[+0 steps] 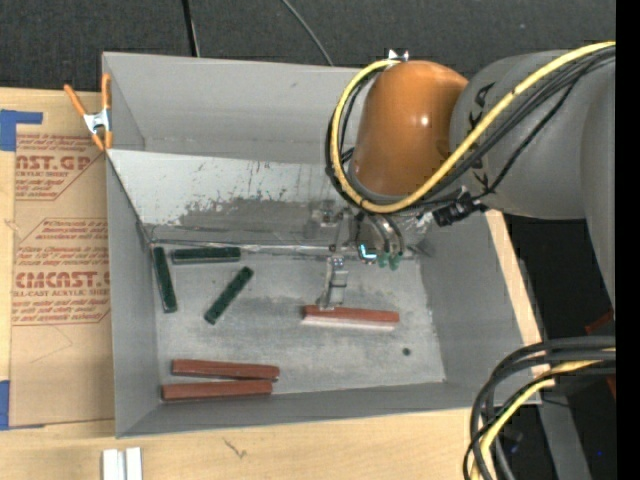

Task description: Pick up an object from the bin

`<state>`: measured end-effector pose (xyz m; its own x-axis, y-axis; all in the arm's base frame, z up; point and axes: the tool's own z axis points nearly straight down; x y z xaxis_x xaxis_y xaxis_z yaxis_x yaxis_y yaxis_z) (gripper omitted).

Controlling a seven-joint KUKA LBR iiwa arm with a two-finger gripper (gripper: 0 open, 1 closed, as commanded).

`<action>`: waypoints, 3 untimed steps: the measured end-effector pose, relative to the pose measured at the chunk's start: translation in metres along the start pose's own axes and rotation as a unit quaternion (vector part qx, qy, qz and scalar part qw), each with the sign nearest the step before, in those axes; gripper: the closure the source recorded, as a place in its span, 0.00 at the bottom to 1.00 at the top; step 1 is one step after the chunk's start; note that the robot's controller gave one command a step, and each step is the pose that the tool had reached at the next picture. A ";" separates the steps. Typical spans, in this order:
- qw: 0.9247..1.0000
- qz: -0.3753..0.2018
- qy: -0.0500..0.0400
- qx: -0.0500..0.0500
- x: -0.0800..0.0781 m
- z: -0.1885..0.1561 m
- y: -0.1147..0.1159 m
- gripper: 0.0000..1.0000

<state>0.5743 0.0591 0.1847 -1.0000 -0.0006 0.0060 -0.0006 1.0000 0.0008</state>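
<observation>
At the left of the scuffed grey metal bin (250, 98) lie three dark green flat sticks (228, 296), and in front of them a pair of long reddish-brown strips (222, 371), all well clear. Mid-floor lies the pinkish-red flat bar (350, 316), with the gripper (336, 290) just above its left part; I cannot tell how wide it gapes. I judge it best to straddle the bar's narrow width squarely, since so slim and smooth a bar may skid or tip

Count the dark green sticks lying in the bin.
3, all in the bin's left half: a front-to-back stick at far left, a crosswise stick nearer the back, and a slanted stick right of the first. The arm could hide others.
</observation>
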 end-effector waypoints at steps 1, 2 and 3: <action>1.000 0.000 -0.004 0.000 -0.002 -0.005 0.000 0.00; 1.000 -0.004 -0.008 0.000 0.009 0.041 -0.011 0.00; 1.000 -0.006 -0.005 0.000 0.033 0.101 -0.036 0.00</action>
<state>0.5406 0.0228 0.0841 -0.9999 -0.0124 -0.0040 -0.0124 0.9999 0.0007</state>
